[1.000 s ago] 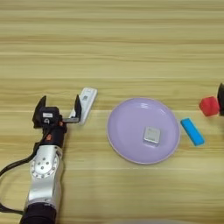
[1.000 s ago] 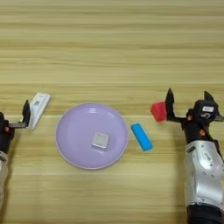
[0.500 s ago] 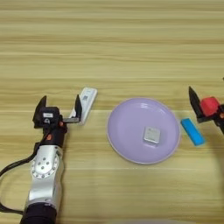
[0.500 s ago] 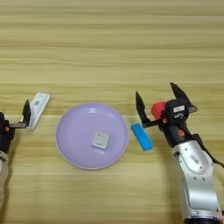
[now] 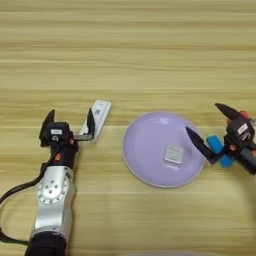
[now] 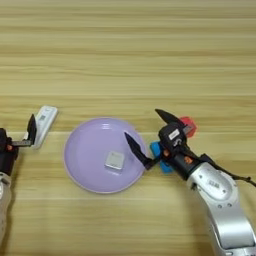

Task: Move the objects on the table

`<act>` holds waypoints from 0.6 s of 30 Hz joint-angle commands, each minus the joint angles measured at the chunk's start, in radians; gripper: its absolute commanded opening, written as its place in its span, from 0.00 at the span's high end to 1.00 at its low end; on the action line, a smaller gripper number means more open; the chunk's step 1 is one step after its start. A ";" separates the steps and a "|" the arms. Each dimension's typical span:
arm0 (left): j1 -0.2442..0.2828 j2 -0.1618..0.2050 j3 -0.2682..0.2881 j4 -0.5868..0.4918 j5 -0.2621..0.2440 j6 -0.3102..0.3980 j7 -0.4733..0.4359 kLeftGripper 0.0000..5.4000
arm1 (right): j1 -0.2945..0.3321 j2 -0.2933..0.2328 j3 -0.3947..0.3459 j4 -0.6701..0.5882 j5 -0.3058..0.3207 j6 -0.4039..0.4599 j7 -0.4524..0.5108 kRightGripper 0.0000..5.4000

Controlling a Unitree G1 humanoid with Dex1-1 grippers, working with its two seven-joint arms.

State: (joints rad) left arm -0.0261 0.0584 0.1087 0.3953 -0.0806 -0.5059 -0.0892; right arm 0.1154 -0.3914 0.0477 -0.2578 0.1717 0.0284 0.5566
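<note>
A square grey block lies on the smooth round plate. The right gripper spreads pointed fingers beside it. The left gripper is also apart, near the white bar.

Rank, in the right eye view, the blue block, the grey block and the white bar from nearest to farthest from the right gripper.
From the right gripper:
1. Blue block, just beneath the open fingers.
2. Grey block, to its left on the plate.
3. White bar, far left, by the left gripper.

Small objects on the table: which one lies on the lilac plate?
The silver-grey square block. It alone rests inside the plate; the red cube, blue block and white bar lie on the wood.
</note>
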 commanded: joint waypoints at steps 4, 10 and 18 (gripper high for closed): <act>0.003 -0.004 -0.009 -0.012 0.013 0.020 0.009 0.00 | -0.045 -0.046 0.060 -0.053 0.019 0.126 0.076 0.00; 0.003 -0.007 -0.009 -0.008 0.018 0.020 0.015 0.00 | -0.090 -0.043 0.132 -0.064 0.014 0.200 0.113 0.00; 0.003 -0.006 -0.009 -0.007 0.020 0.018 0.018 0.00 | -0.142 -0.029 0.222 -0.026 -0.014 0.247 0.133 0.00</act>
State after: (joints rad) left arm -0.0251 0.0534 0.1016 0.3919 -0.0673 -0.5033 -0.0767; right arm 0.0008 -0.4201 0.2577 -0.3027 0.1696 0.2542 0.6854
